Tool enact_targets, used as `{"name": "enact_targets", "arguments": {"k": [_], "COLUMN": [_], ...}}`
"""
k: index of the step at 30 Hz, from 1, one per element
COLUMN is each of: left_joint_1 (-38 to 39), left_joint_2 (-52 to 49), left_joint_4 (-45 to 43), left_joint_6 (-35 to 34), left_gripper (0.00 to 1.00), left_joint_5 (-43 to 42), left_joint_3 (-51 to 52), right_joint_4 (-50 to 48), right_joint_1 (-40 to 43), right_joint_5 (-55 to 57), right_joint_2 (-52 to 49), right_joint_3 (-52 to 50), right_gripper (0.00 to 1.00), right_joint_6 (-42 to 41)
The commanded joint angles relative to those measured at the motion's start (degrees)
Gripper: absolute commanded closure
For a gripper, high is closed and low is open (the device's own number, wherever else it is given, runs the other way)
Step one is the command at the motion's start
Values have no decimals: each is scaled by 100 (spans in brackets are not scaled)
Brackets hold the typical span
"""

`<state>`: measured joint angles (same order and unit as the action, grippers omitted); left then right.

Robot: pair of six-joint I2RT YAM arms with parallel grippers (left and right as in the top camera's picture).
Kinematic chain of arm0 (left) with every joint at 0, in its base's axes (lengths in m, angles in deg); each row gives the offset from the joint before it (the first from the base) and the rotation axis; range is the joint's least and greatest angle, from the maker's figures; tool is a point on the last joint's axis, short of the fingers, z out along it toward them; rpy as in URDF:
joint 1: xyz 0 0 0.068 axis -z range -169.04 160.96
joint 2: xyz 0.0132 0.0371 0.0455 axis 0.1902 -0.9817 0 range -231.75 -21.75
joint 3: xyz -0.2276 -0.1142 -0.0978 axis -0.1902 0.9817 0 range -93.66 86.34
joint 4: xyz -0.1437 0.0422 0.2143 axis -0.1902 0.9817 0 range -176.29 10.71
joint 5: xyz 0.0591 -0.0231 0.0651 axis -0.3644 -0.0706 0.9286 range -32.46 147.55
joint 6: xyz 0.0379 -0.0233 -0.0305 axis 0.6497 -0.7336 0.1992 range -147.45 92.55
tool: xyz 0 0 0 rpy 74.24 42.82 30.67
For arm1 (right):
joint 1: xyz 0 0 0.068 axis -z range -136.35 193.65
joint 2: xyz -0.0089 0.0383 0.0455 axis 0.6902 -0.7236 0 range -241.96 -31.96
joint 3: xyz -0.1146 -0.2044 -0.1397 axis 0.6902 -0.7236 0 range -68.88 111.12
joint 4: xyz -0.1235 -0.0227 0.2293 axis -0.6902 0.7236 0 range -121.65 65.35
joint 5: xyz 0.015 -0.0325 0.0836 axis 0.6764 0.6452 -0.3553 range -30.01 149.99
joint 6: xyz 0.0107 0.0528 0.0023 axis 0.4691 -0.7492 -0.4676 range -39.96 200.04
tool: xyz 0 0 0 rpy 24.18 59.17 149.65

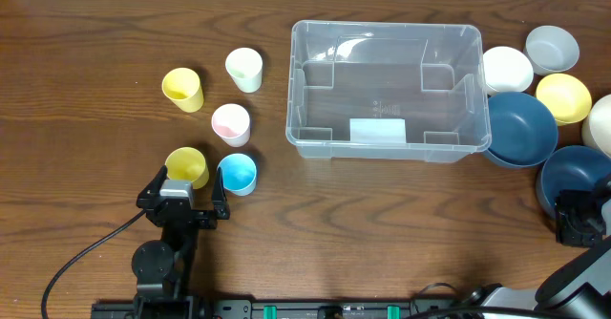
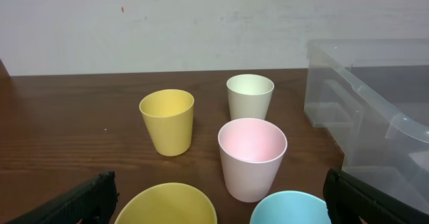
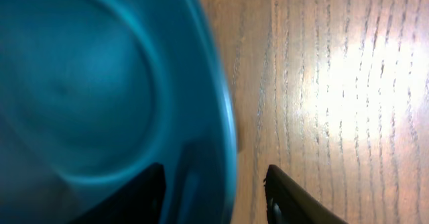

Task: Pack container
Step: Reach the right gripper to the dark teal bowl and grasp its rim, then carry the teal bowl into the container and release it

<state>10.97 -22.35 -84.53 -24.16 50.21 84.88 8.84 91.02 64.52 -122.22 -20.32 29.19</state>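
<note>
The clear container (image 1: 387,26) stands empty at the table's centre, a white label on its near wall; its corner shows in the left wrist view (image 2: 375,96). My left gripper (image 1: 186,195) is open, just short of a yellow cup (image 1: 186,166) and a light blue cup (image 1: 237,173). My right gripper (image 1: 578,219) is at the near edge of a dark blue bowl (image 1: 573,171). Its jaws straddle the bowl's rim (image 3: 224,137), one finger inside and one outside, with a gap left between the outer finger (image 3: 288,197) and the rim.
A pink cup (image 1: 230,123), a cream cup (image 1: 244,69) and a second yellow cup (image 1: 181,88) stand left of the container. To its right sit another dark blue bowl (image 1: 520,128) and white (image 1: 506,69), grey (image 1: 552,47), yellow (image 1: 563,96) and cream (image 1: 603,123) bowls.
</note>
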Motion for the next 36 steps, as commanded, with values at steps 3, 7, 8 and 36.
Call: {"name": "enact_targets", "arguments": {"k": [3,7,8,36], "left_joint_1": [-33,-33,-33,-33], "left_joint_2": [33,33,33,33], "left_joint_4": [164,164,162,164], "left_joint_6": [76,76,76,76], "left_gripper": [2,2,2,2], "left_joint_5": [-61,-63,-63,-61], "left_joint_3": [122,122,122,122], "right_joint_4": [92,227,267,1338], "right_joint_1": [245,520,605,387], "right_joint_5": [90,107,107,-2448], "right_joint_2": [-26,-26,-26,2798], "right_joint_3": [-24,-24,-24,2048], "right_gripper": [64,80,85,99], "right_joint_6": [-42,-37,-37,1578]}}
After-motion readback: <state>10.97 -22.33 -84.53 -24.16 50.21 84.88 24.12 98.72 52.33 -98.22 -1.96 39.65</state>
